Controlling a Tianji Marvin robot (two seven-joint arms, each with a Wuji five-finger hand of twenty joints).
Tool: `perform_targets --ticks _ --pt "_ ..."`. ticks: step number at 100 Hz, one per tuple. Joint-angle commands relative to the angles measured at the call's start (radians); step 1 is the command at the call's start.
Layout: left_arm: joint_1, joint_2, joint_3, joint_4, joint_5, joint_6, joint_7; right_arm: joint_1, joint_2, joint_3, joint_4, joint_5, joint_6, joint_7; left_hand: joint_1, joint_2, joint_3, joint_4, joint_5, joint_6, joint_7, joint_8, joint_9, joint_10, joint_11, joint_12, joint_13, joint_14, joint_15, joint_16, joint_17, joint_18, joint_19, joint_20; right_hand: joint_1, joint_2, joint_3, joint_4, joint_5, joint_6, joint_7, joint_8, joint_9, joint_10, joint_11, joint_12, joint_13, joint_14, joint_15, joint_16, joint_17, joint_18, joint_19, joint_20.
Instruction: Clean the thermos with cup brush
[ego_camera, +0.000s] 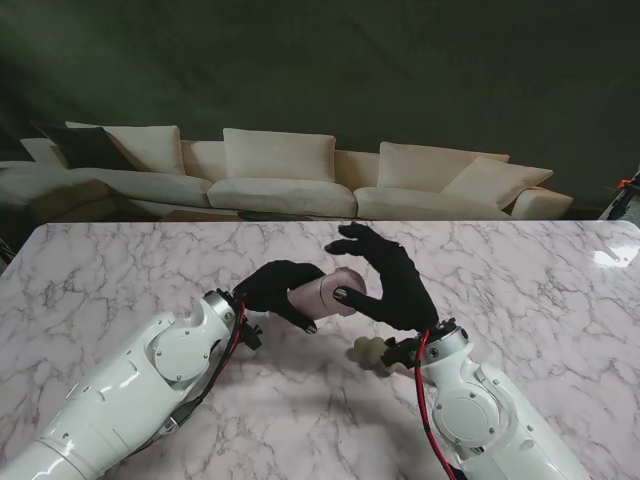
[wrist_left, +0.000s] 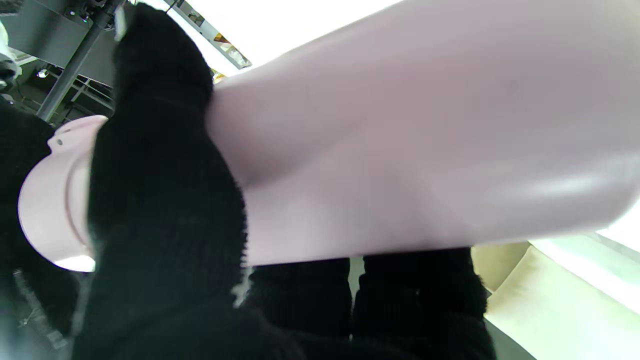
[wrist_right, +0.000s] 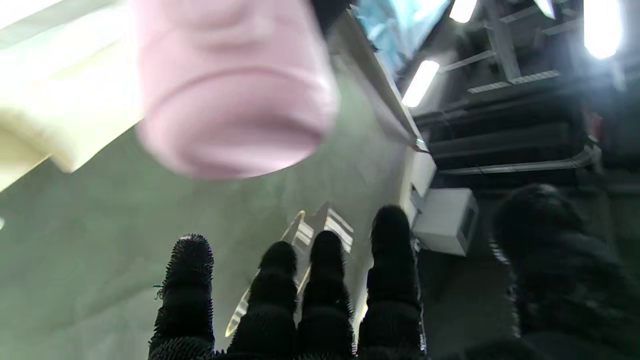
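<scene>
Thermos: the pink thermos (ego_camera: 335, 293) is lifted off the table (ego_camera: 130, 265), lying roughly on its side, gripped around the body.
Left hand: the left hand (ego_camera: 278, 289) is wrapped around the thermos; in the left wrist view the gloved fingers (wrist_left: 165, 200) curl over the pink body (wrist_left: 410, 150), with more fingers underneath it.
Right hand: the right hand (ego_camera: 385, 280) is just beside the free end of the thermos, spread and holding nothing; the right wrist view shows its fingers (wrist_right: 280, 295) apart, with the end of the thermos (wrist_right: 230, 90) ahead of them and not touched, as far as that view shows.
Brush: a pale, knobby thing (ego_camera: 369, 349) lies on the table nearer to me than the thermos, just beside the right wrist; it may be the cup brush, but it is too small to say for sure.
Cap: whether the end facing the right hand is capped or open cannot be told.
Step in hand: likely steadying the thermos with the left hand while the right hand readies at its end; brushing has not begun.
Next move: probably the right hand must either work that end of the thermos open or go down to the pale thing on the table, while the left grip keeps the thermos steady.
</scene>
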Motion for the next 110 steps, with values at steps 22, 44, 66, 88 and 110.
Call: perform_targets --ticks 22,44,66,88,110 --pt "0.013 0.002 -0.018 -0.039 0.006 -0.018 -0.011 -0.082 0.044 0.047 -0.101 -0.080 0.284 0.132 0.242 0.489 0.464 0.006 0.084 -0.127 0.124 0.036 0.027 -0.071 0.058 0.007 0.076 -0.079 0.154 0.047 0.037 -0.146 0.096 0.035 -0.166 -0.053 -0.036 -0.009 -0.203 0.185 -0.147 -0.035 -0.138 0.146 0.082 0.005 0.146 0.187 0.189 0.136 0.218 0.002 0.249 0.106" --pt "0.005 0.001 -0.009 -0.030 0.003 -0.017 -0.012 -0.060 0.053 -0.004 -0.110 -0.120 0.376 0.170 0.243 0.490 0.463 0.006 0.085 -0.127 0.124 0.036 0.026 -0.072 0.058 0.007 0.077 -0.080 0.155 0.047 0.039 -0.146 0.097 0.035 -0.162 -0.117 0.003 -0.014 -0.088 0.241 -0.067 0.065 -0.101 0.195 0.267 0.086 0.281 0.142 0.649 0.404 0.511 -0.068 0.560 0.250" --pt "0.000 0.000 0.001 -0.026 -0.005 -0.008 -0.020 -0.022 0.048 -0.055 -0.088 -0.106 0.354 0.158 0.242 0.490 0.463 0.006 0.085 -0.128 0.123 0.036 0.026 -0.071 0.058 0.006 0.076 -0.078 0.155 0.047 0.037 -0.145 0.097 0.035 0.165 -0.106 -0.131 0.019 0.067 0.207 0.120 0.172 -0.059 0.215 0.399 0.188 0.354 0.083 0.882 0.502 0.671 -0.197 0.698 0.315" --pt "0.000 0.002 0.000 -0.030 -0.008 -0.002 -0.029 -0.011 0.054 -0.056 -0.075 -0.082 0.260 0.188 0.243 0.491 0.464 0.006 0.086 -0.126 0.123 0.036 0.026 -0.070 0.058 0.006 0.077 -0.078 0.156 0.047 0.038 -0.146 0.099 0.036 0.338 -0.194 0.350 -0.065 0.175 0.058 0.236 0.067 -0.065 0.206 0.364 0.158 0.322 0.065 0.816 0.472 0.624 -0.194 0.617 0.322" --pt "-0.004 0.003 0.005 -0.029 -0.012 0.003 -0.038 -0.004 0.063 -0.045 -0.063 -0.049 0.172 0.239 0.243 0.491 0.464 0.006 0.085 -0.125 0.121 0.036 0.025 -0.068 0.058 0.006 0.075 -0.077 0.155 0.047 0.037 -0.144 0.099 0.036 0.536 -0.175 0.549 -0.017 0.294 -0.080 0.212 0.144 -0.028 0.081 0.304 0.101 0.243 0.047 0.575 0.380 0.468 -0.197 0.453 0.322"
